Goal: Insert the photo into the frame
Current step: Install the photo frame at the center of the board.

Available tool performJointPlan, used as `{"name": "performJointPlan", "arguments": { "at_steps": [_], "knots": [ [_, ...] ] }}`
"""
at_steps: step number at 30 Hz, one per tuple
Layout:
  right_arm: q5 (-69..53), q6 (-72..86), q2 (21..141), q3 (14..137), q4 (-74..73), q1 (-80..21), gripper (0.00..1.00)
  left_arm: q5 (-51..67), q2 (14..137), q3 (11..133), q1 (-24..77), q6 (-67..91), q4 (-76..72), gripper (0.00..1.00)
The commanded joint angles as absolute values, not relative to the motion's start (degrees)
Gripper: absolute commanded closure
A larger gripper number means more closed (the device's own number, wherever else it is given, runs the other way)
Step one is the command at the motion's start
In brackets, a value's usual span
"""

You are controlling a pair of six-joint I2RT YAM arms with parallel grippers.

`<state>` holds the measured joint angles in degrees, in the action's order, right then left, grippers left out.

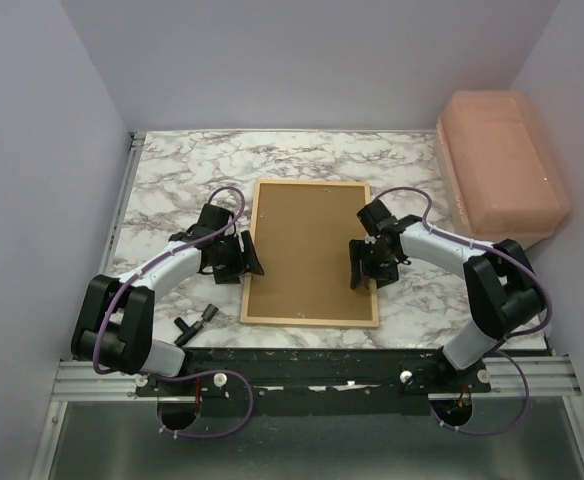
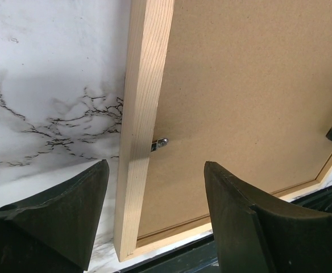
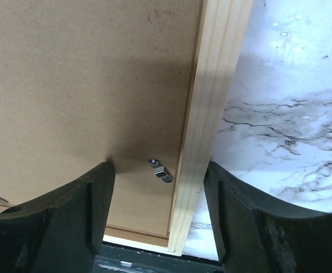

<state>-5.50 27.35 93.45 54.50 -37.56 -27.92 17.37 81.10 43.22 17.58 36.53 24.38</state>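
Observation:
The frame (image 1: 312, 183) of light wood lies face down in the middle of the table, with the brown backing board (image 1: 310, 250) set in it. The photo is not in view. My left gripper (image 1: 240, 255) is open and straddles the frame's left rail (image 2: 143, 114) near a small metal clip (image 2: 160, 143); its midpoint in the left wrist view (image 2: 154, 170) lies over the rail's inner edge. My right gripper (image 1: 364, 265) is open and straddles the right rail (image 3: 211, 102), with a metal clip (image 3: 162, 172) between its fingers (image 3: 92, 210).
A pink plastic box (image 1: 502, 165) stands at the back right. A small black tool (image 1: 197, 320) lies near the left arm's base. The black front rail (image 1: 312, 365) runs just beyond the frame's near edge. White walls close in the marble table (image 1: 172, 180).

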Motion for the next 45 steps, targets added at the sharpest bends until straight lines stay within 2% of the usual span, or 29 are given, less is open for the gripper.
{"name": "performJointPlan", "arguments": {
  "at_steps": [1, 3, 9, 13, 17, 19, 28, 29, 32, 34, 36, 39, 45],
  "knots": [
    [2.28, 27.16, 95.95, 55.85, -41.64, -28.89, 0.32, 17.68, 81.19, 43.49, 17.4, 35.38, 23.87, 0.3],
    [4.18, 27.18, 96.45, 56.04, -41.84, -29.0, 0.35, 17.61, 81.56, 43.77, 17.4, 35.16, 24.06, 0.3],
    [9.21, 27.11, 97.89, 57.58, -42.96, -29.09, 0.53, 17.15, 81.69, 43.95, 17.4, 34.74, 24.23, 0.3],
    [11.48, 26.94, 98.91, 58.27, -43.68, -29.13, 0.69, 17.14, 82.03, 43.99, 17.4, 34.5, 24.21, 0.3],
    [12.85, 26.61, 98.88, 58.73, -43.85, -29.27, 0.92, 17.05, 82.33, 44.08, 17.4, 34.28, 24.33, 0.3],
    [13.11, 26.59, 98.63, 58.89, -43.69, -29.36, 0.98, 17.05, 82.51, 44.27, 17.41, 34.19, 24.3, 0.31],
    [7.99, 26.42, 97.78, 59.67, -41.92, -29.37, 0.99, 17.23, 84.32, 45.97, 17.16, 33.67, 24.55, 0.31],
    [6.48, 26.59, 97.75, 59.84, -41.48, -29.34, 0.96, 17.23, 84.56, 46.36, 16.99, 33.53, 24.66, 0.31],
    [2.56, 27.62, 97.45, 60.36, -39.65, -29.22, 0.55, 17.16, 85.25, 47.66, 16.15, 32.66, 25.24, 0.3],
    [0.47, 28.47, 97.38, 61.07, -38.17, -29.03, 0.35, 17.85, 85.36, 47.89, 15.11, 32.35, 24.43, 0.3],
    [-1.71, 29.2, 97.92, 62.3, -37.58, -28.96, 0.21, 19.34, 86.14, 48.44, 13.86, 32.11, 23.65, 0.3],
    [-1.81, 29.47, 99.23, 64.16, -36.91, -28.61, 0.1, 21.71, 88.4, 49.76, 12.38, 31.74, 22.62, 0.3],
    [-4.89, 29.08, 103.54, 66.97, -34.38, -26.23, 0.08, 24.58, 93.86, 54.08, 11.69, 31.03, 21.23, 0.3]
  ]
}}
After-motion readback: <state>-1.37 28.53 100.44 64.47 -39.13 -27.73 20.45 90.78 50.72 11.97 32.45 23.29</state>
